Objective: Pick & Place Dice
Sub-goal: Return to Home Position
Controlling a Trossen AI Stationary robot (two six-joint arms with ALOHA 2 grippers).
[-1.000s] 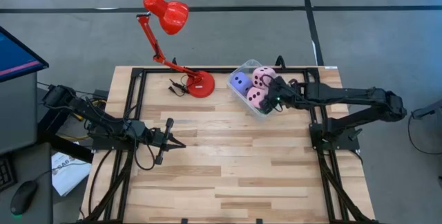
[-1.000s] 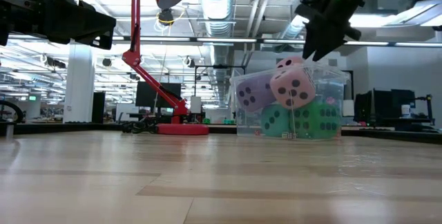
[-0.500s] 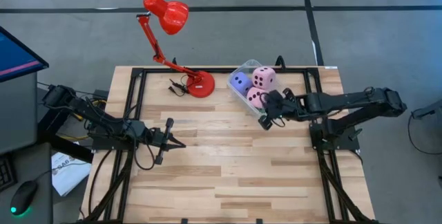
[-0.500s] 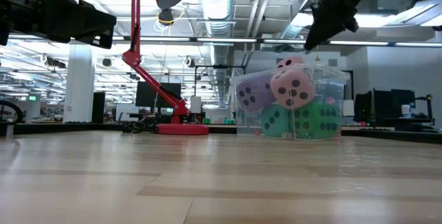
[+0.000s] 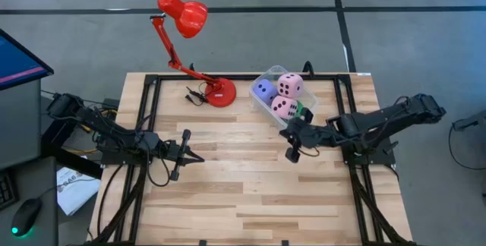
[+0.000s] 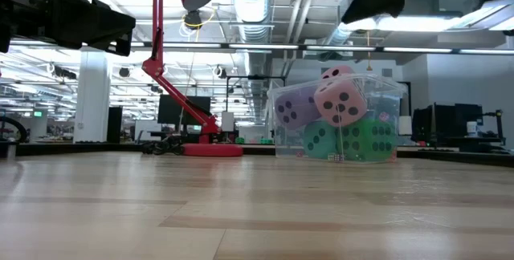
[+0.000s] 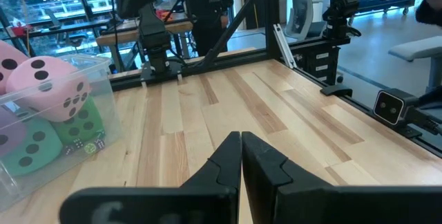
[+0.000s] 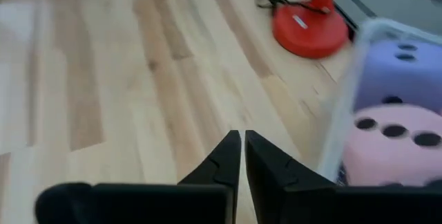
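Right tool (image 5: pixel 284 134) pressed together, over surface (image 5: pixel 243 193) just near tub (image 5: pixel 266 71) of dice (image 5: pixel 289 85); left tool (image 5: pixel 199 157) pressed together, left side.

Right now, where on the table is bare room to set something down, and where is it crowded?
Bare: the near half of the table, and the strip between the left gripper and right gripper. Crowded: the far edge, with the red lamp and tub of dice.
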